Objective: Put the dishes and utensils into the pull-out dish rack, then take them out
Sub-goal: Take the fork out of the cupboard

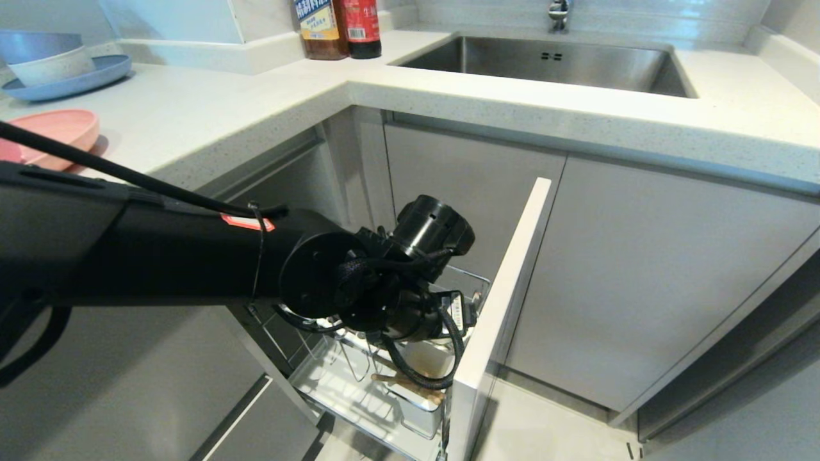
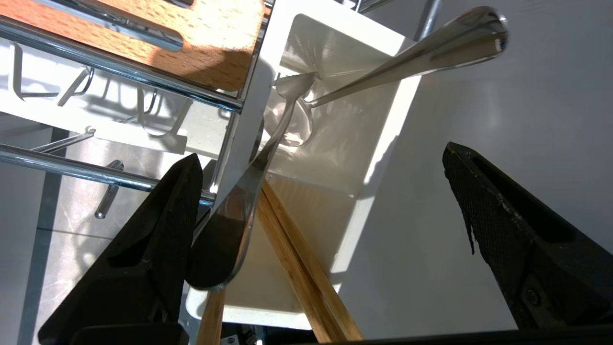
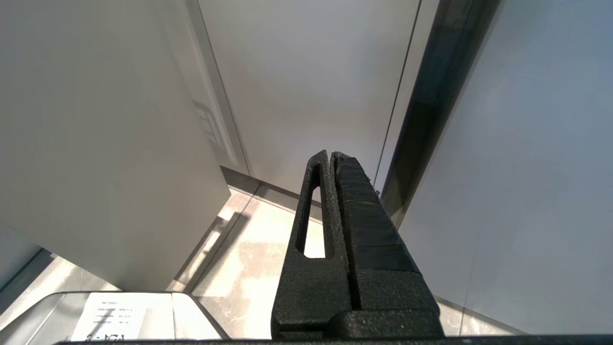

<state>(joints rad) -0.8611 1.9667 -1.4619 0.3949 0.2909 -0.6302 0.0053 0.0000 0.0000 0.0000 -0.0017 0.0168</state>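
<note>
A pale speckled countertop [image 1: 211, 109] turns the corner of this kitchen, with a steel sink [image 1: 551, 61] set into its far run and two sauce bottles [image 1: 339, 25] against the wall. Below the corner, the pull-out dish rack [image 1: 506, 288] stands drawn out on its runners, its pale front panel facing the room, so that the wire basket is reachable from above.

The left arm reaches down into the basket. From its wrist, the left gripper [image 2: 325, 230] has its jaws spread wide, holding nothing, directly over a white utensil cup [image 2: 335, 158]. In the cup the chopsticks [image 2: 306, 273] lean together and the silver fork [image 2: 239, 225] stands beside them against the rim; one black finger lies just beside the fork's handle, and whether they touch I cannot tell. A second silver handle [image 2: 431, 48], probably a spoon, leans out of the cup's far compartment. The utensils look loaded, released to stand on their own.

The pink plate [image 1: 54, 131] sits on the counter at the far left, just in front of a blue plate with stacked bowls [image 1: 61, 67], so the dishes seem yet to go in. The pink bowl I cannot pick out.

The right gripper [image 3: 330, 163] hangs parked near the floor beside the cabinet fronts, fingers pressed together on nothing.
</note>
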